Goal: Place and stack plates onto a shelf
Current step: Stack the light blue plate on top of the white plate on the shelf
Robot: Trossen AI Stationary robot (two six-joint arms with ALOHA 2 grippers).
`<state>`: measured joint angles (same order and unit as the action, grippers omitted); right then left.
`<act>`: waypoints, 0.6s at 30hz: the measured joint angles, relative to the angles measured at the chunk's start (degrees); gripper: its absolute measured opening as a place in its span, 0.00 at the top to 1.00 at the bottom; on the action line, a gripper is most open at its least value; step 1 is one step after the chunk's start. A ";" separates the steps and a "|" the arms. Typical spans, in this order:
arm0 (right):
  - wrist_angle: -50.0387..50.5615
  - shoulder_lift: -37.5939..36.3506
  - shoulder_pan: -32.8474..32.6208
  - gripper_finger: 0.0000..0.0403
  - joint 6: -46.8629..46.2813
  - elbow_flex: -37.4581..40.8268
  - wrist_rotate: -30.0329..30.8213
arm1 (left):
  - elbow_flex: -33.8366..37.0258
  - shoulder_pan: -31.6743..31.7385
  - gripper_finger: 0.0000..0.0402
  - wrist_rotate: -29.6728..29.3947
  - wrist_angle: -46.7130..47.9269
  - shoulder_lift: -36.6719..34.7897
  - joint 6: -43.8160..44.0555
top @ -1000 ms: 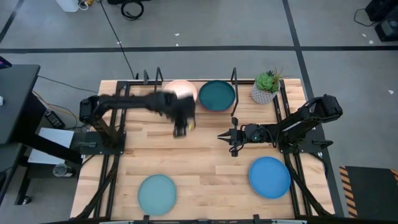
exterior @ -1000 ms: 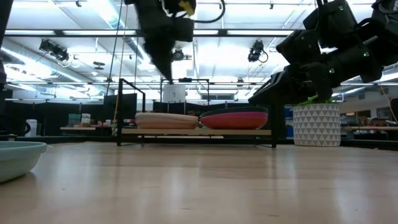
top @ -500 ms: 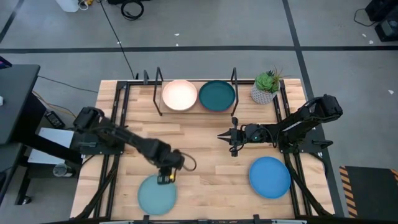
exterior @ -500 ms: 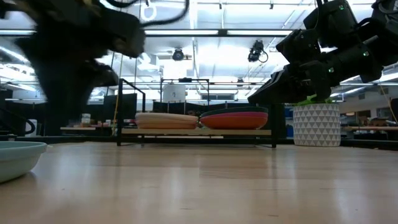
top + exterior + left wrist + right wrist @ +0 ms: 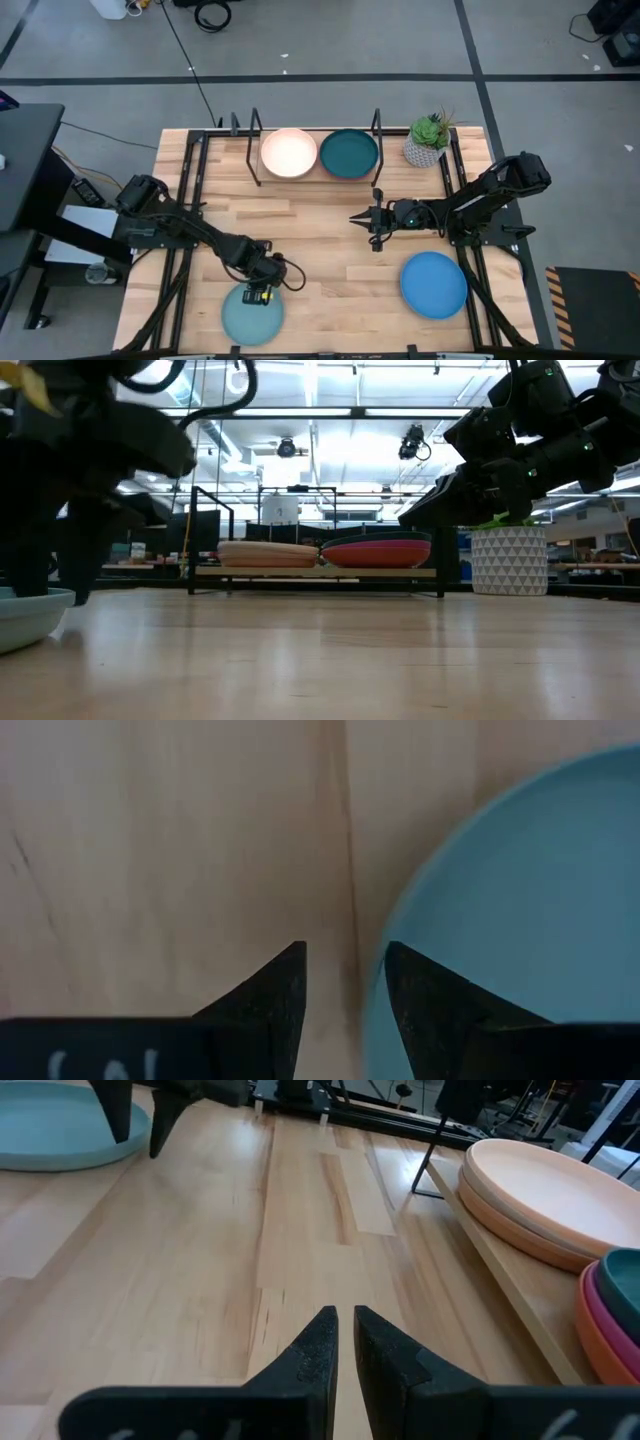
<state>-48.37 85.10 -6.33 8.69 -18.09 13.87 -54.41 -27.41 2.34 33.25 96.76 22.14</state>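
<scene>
The light blue plate (image 5: 248,318) (image 5: 520,900) lies flat near the table's near edge. My left gripper (image 5: 262,293) (image 5: 345,955) is low over its far rim, open, with one finger over the plate and one over bare wood. The bright blue plate (image 5: 434,284) lies flat toward the near right. On the black wire shelf (image 5: 378,130) (image 5: 300,571) stand two stacks, one topped by the cream plate (image 5: 289,152), the other by the dark teal plate (image 5: 349,153). My right gripper (image 5: 365,220) (image 5: 340,1320) hovers shut over the table's middle. My left gripper comes from above, pointing down, and stands open astride the light blue plate's far rim (image 5: 385,970). In the low view one finger (image 5: 30,560) reaches inside the rim and the other stays outside. Whether a finger touches the plate I cannot tell.
A small potted green plant (image 5: 428,140) in a white pot stands at the far right, beside the shelf. Bare wood lies between the shelf and the two loose plates. In the right stack, a magenta plate (image 5: 378,552) shows under the dark teal one.
My left arm has swung from in front of the shelf toward the table's near edge and come down to the light blue plate's far rim. No plate has moved.
</scene>
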 joint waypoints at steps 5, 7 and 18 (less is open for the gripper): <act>0.01 0.00 0.02 0.89 0.02 -0.01 0.00 | 0.85 -0.51 0.70 -0.18 -0.33 0.34 -1.94; 0.01 0.00 0.00 0.89 0.02 0.00 0.00 | 0.85 -0.49 0.78 -0.23 -0.26 0.36 -3.04; -0.66 0.00 0.00 0.89 -0.13 0.00 -0.01 | -11.01 9.86 0.96 -4.42 8.27 -1.46 -3.30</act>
<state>-49.04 85.10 -6.33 8.56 -18.09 13.86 -65.43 -17.56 -2.08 41.52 95.30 18.84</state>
